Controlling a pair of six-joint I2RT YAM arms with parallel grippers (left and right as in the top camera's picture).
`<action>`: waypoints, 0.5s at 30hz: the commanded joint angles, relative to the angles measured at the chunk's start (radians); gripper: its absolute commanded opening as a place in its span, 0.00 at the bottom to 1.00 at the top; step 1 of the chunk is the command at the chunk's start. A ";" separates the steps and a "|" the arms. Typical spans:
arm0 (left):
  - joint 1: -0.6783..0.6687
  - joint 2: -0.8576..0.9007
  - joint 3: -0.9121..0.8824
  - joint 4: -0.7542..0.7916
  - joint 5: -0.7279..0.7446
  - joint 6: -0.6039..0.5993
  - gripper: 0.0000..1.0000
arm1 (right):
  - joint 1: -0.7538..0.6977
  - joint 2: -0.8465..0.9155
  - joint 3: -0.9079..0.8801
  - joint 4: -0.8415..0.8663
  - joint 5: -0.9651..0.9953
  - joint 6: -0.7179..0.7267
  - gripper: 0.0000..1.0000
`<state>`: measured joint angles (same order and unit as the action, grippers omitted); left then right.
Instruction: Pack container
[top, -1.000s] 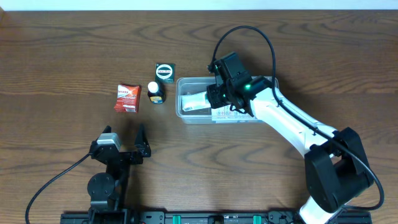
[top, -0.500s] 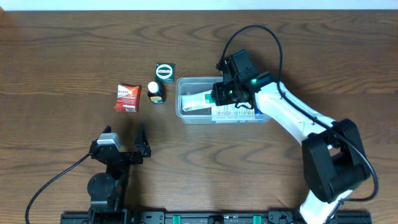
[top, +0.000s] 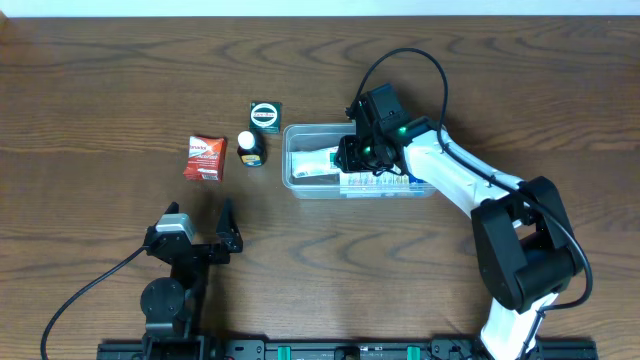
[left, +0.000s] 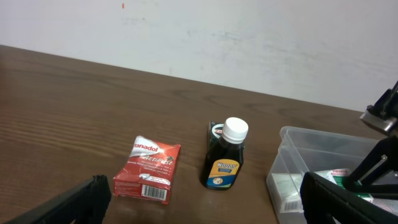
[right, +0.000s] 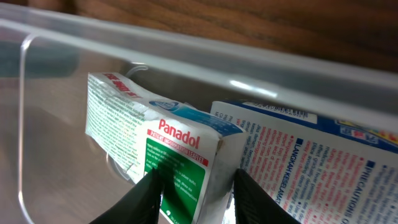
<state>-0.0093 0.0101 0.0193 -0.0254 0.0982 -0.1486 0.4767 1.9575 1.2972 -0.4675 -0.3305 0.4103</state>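
The clear plastic container (top: 320, 128) stands right of centre; it also shows in the left wrist view (left: 292, 149) and the right wrist view (right: 186, 50). My right gripper (top: 352, 158) is down inside it, part open around a green-and-white Panadol box (right: 155, 143) that lies at the tub's left part (top: 312, 163). The fingers (right: 199, 196) stand either side of the box's end. A blue-and-white carton (right: 311, 168) lies beside it in the tub (top: 385, 184). My left gripper (top: 205, 235) is open and empty near the front left (left: 202, 206).
A red Panadol box (top: 205, 158) (left: 149, 169), a small dark Woods bottle with a white cap (top: 249, 149) (left: 225, 155) and a small dark box with a round label (top: 265, 116) stand left of the container. The right arm's cable loops above the tub.
My right gripper has lowered into the container with the green box. The left arm has not moved.
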 joint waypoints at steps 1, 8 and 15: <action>0.005 -0.006 -0.015 -0.036 0.018 0.017 0.98 | -0.002 0.043 0.015 -0.001 -0.021 0.050 0.37; 0.005 -0.006 -0.015 -0.036 0.018 0.017 0.98 | -0.003 0.047 0.015 0.003 -0.021 0.049 0.43; 0.005 -0.006 -0.015 -0.036 0.018 0.017 0.98 | -0.003 0.047 0.015 0.004 -0.018 0.050 0.34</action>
<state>-0.0093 0.0101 0.0193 -0.0254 0.0982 -0.1486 0.4751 1.9785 1.3064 -0.4599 -0.3580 0.4526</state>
